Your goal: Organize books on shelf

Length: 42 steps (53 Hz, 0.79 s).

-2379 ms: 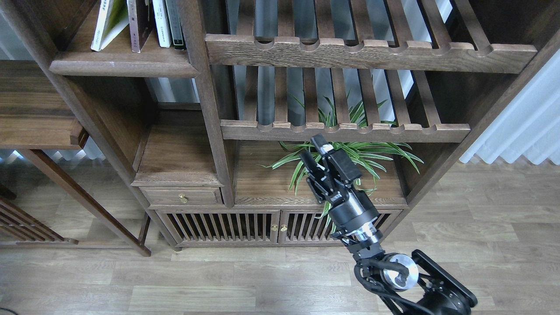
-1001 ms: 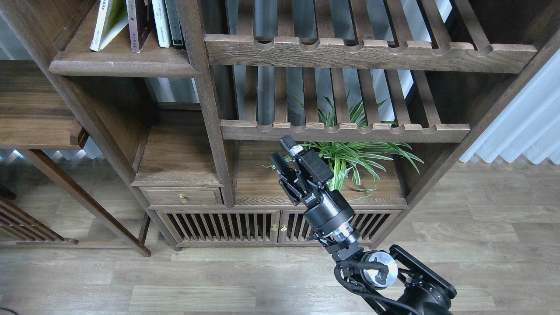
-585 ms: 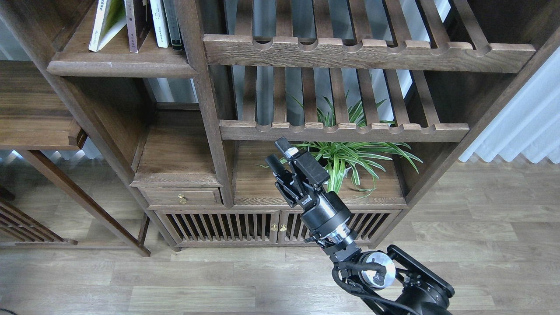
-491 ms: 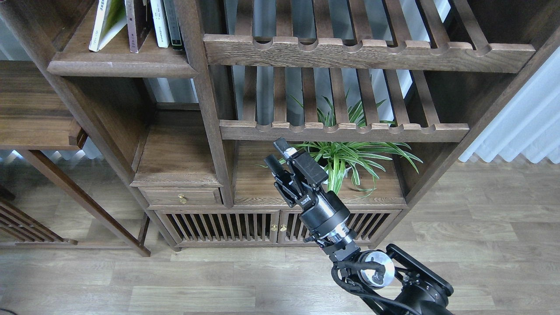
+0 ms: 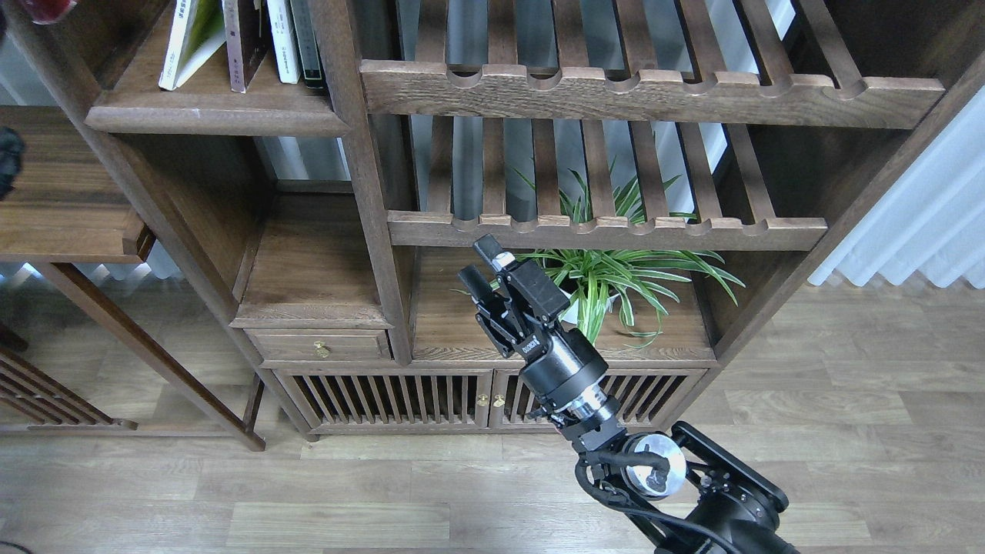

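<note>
The shelf (image 5: 208, 111), a flat dark-brown board with a rounded lip, is at the top left. On it a yellow-green book with a white border (image 5: 188, 42) leans, and a dark maroon book (image 5: 245, 46) stands beside it. A slim white volume (image 5: 283, 42) and a slim dark one (image 5: 306, 42) stand to their right. A small dark-red shape (image 5: 46, 6) shows at the top left corner; I cannot tell what it is. My right gripper (image 5: 479, 265) is open and empty, low in front of the plant compartment, far below and right of the books. My left gripper does not show.
Two slatted racks with notched rails (image 5: 608, 231) cross above the right gripper. A striped green plant (image 5: 616, 273) stands just right of it. An upright post (image 5: 369, 192) divides the bookcase. A dark blurred part (image 5: 6, 161) shows at the left edge.
My right arm has moved steadily to the left, from in front of the plant toward the post, staying open. The dark-red shape and the dark part at the left edge have newly appeared.
</note>
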### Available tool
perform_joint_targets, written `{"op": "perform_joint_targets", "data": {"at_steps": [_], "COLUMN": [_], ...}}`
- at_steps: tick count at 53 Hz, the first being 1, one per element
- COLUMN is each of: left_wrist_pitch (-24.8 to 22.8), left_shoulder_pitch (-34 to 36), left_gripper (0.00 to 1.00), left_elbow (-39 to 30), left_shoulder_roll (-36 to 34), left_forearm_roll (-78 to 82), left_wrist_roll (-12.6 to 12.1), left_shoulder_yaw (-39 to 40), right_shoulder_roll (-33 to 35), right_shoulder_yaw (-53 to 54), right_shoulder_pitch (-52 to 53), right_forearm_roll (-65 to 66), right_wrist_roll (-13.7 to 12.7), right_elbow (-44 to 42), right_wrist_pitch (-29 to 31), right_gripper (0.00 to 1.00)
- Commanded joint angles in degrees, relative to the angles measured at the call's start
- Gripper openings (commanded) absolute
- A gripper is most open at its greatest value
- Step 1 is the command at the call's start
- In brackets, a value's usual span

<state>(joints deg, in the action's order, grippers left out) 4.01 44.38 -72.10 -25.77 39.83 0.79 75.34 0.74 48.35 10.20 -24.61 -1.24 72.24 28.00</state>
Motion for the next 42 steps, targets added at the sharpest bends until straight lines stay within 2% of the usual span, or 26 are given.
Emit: {"op": "perform_joint_targets", "data": {"at_steps": [1,17,42], "left_wrist_pitch": [1.8,2.0,1.5], "left_shoulder_pitch": [0.3,3.4,14.1], "left_gripper": [0.05,0.05,0.06], "left_elbow": [1.6,7.1,21.7], "left_shoulder_roll": [2.6,3.8,6.3], "left_forearm_roll": [2.6,3.9,3.2], "left_wrist_roll": [1.8,5.3,11.9], "left_shoulder_yaw": [-0.1,-0.8,-8.6], "right_shoulder_roll": [0.0,-0.1,-0.7], "right_shoulder_yaw": [0.1,0.0,0.1], "right_shoulder_pitch": [-0.3,0.0,0.3], "right_forearm_roll": [-0.1,-0.1,-0.2], "right_wrist_roll": [0.0,0.0,0.0], "right_elbow": [-0.3,-0.6,-1.1], "right_wrist_pitch": [0.0,0.0,0.0], "right_gripper": [0.73,0.73,0.73]}}
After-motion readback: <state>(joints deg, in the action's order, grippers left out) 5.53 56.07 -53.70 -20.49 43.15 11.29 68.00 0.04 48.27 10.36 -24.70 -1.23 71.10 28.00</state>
